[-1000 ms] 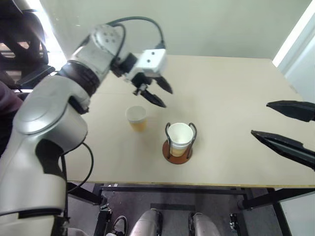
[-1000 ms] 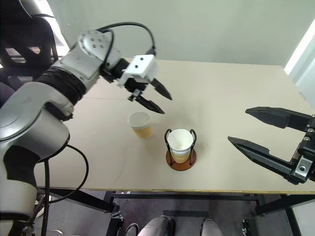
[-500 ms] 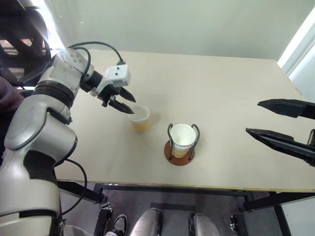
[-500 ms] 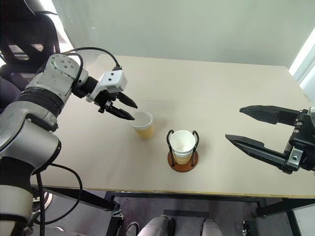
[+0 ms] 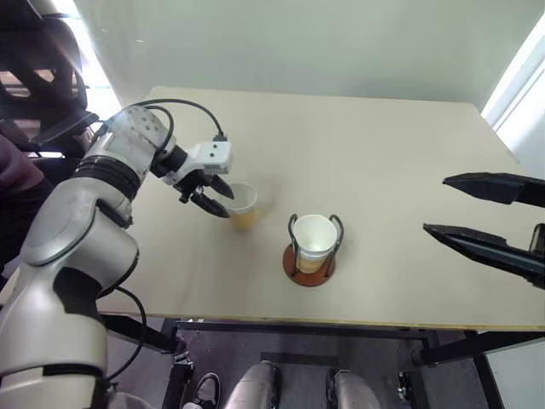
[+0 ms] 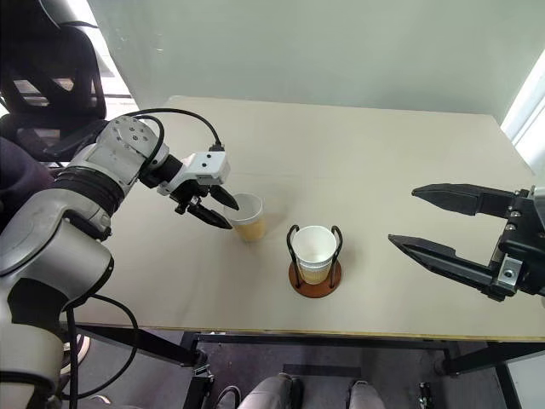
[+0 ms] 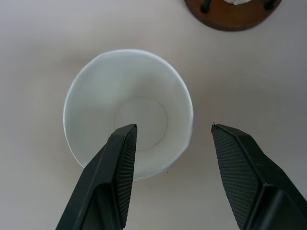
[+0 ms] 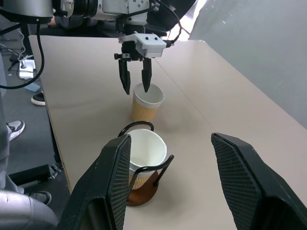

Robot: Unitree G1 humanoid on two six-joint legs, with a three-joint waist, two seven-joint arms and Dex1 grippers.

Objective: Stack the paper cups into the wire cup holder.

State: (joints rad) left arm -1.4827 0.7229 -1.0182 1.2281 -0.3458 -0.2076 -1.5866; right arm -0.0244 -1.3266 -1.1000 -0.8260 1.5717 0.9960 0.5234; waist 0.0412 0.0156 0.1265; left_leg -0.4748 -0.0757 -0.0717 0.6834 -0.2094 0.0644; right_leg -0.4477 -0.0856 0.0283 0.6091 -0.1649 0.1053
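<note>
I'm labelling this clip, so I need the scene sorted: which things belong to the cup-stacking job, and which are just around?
Job:
- loose paper cup
- cup in holder
- wire cup holder
- left tool, open at the loose cup's rim
- right tool, open

Around:
- table
- black chair

2 head eyes overlook table (image 5: 383, 170); wrists (closer) share cup (image 7: 128, 112).

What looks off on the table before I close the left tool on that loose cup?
Nothing stands out. The loose paper cup stands upright, empty and undented beside the wire cup holder, which holds a cup seated straight. The left tool is open at the loose cup's rim; nothing is spilled.
</note>
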